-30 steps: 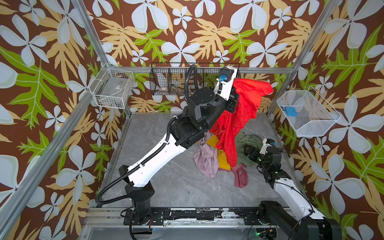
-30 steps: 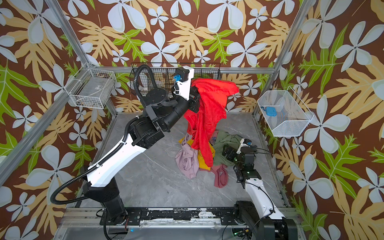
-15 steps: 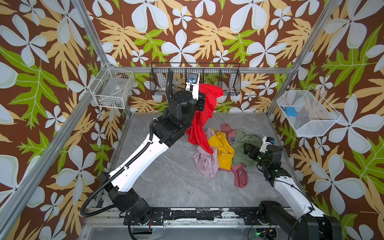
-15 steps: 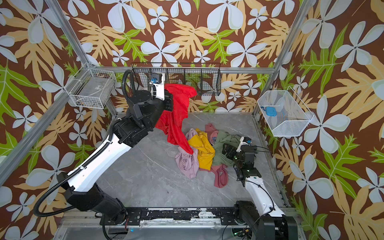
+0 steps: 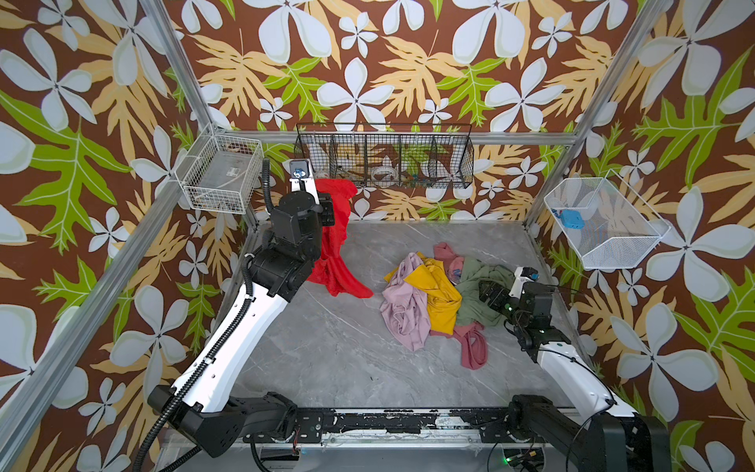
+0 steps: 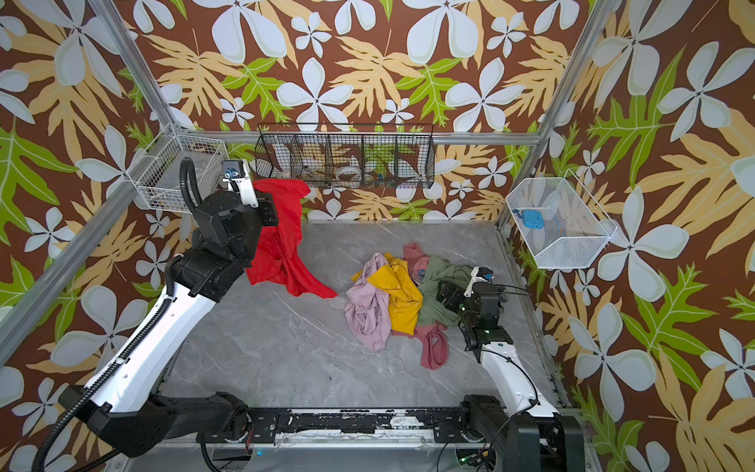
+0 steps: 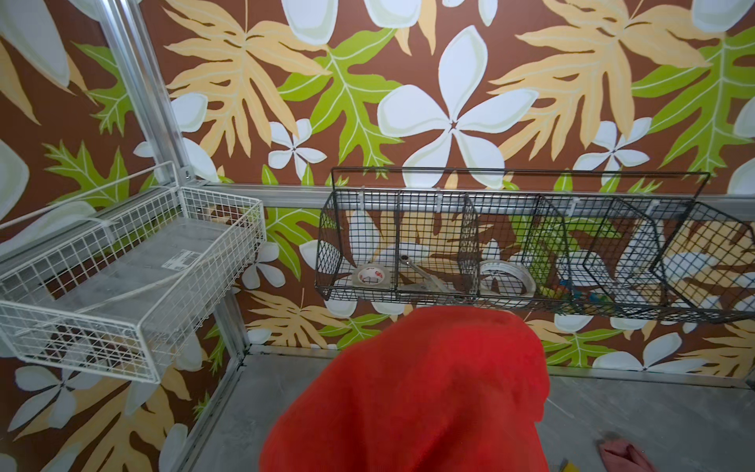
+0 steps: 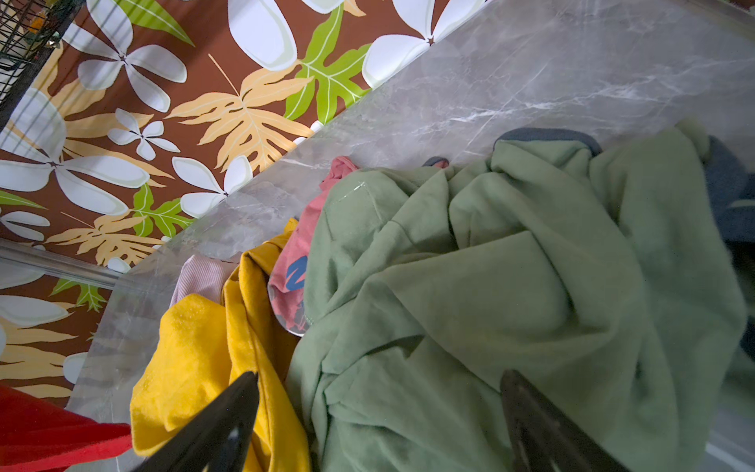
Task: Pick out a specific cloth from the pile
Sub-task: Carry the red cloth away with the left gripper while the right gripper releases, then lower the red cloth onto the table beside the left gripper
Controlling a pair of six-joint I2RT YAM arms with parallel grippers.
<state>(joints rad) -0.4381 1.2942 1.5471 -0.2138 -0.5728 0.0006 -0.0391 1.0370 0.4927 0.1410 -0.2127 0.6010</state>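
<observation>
Scene: a grey marble-patterned worktop (image 5: pixel 327 359) enclosed by brown panels printed with leaves and flowers, seen from above. Clock directions take the back wall as 12.

Left hand: the left hand (image 5: pixel 327 206) is raised at about 10 o'clock and clamped on the top of the cloth. Its fingertips are buried in the fabric.

Task cloth: a bright red cloth of slightly textured fabric (image 5: pixel 337 253) hangs from the left hand in a long drape. In both top views its lower tip (image 6: pixel 322 292) reaches worktop level. It lies close to the pile at the pile's 9 o'clock side, with a strip of bare surface between them. In the left wrist view the red cloth (image 7: pixel 408 400) fills the foreground.

Pile: a heap of soft garments (image 5: pixel 433 294) sits at about 3 o'clock. It includes pale lilac-pink, mustard yellow (image 8: pixel 196 359), dusty rose and olive green (image 8: pixel 510 286) pieces.

Right hand: the right hand (image 5: pixel 490 292) sits at the pile's 3 o'clock edge with its jaws spread wide and nothing gripped. Its dark fingers (image 8: pixel 220 421) frame the olive green garment. Whether they touch it cannot be told.

Baskets: a black wire basket (image 5: pixel 384 135) hangs at 12 o'clock. A white wire basket (image 5: pixel 216 192) hangs at 10 o'clock. A white mesh basket (image 5: pixel 613 253) hangs at 2 o'clock.
</observation>
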